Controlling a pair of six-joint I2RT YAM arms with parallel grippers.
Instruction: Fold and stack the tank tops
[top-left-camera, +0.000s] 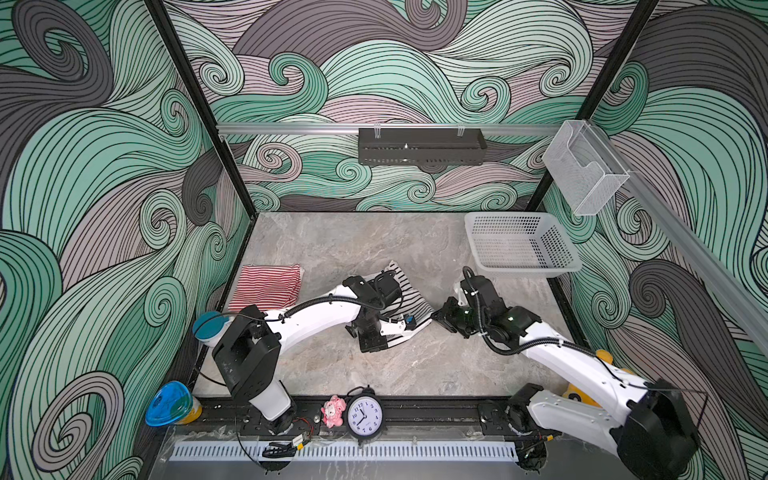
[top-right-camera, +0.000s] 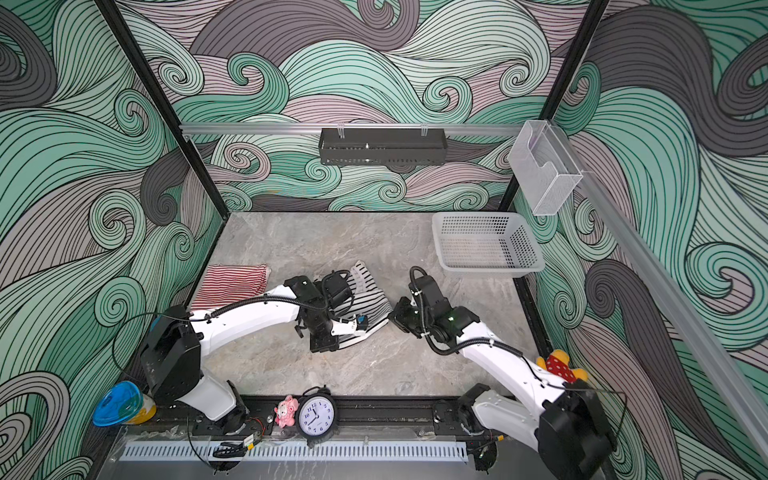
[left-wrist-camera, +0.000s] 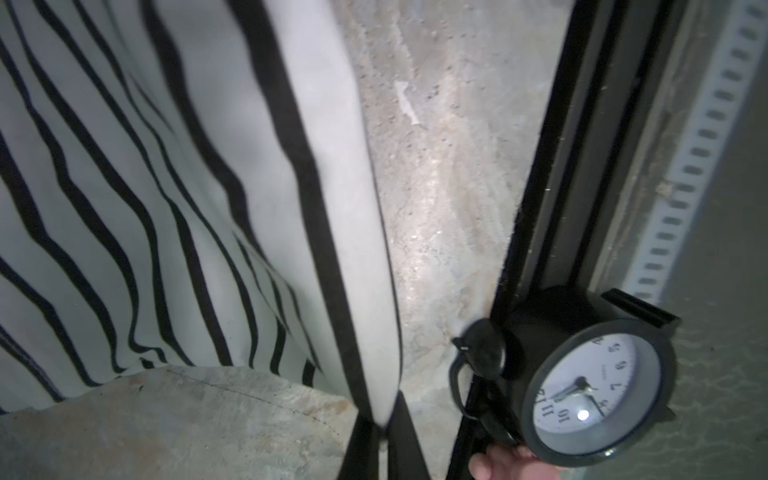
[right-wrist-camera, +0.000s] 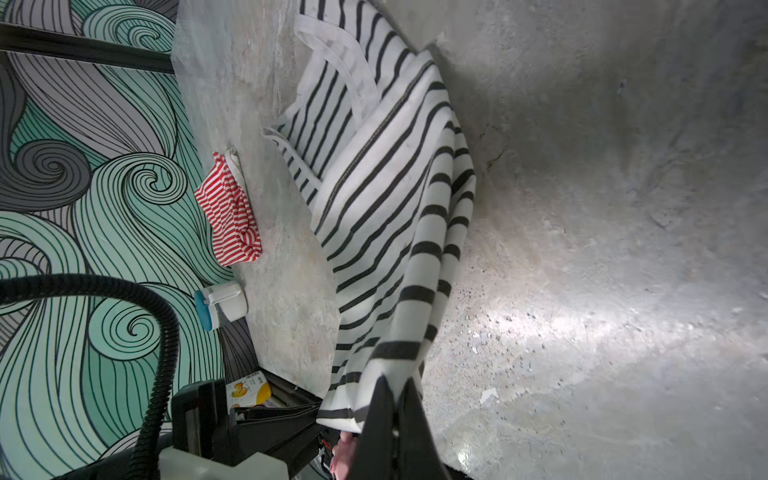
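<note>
Your left gripper (left-wrist-camera: 384, 428) and right gripper (right-wrist-camera: 395, 399) each pinch the near hem of the black-striped top (top-left-camera: 411, 291). Its straps lie beyond, and the red top (top-left-camera: 266, 286) sits leftward.

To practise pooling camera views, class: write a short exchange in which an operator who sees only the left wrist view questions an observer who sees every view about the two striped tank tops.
Operator: My left gripper pinches the black-and-white tank top. Does the right gripper hold it too?
Observer: Yes, shut on a raised edge.
Operator: Where is the other top?
Observer: The red-and-white tank top lies folded on the left in both top views, apart from this one.
</note>
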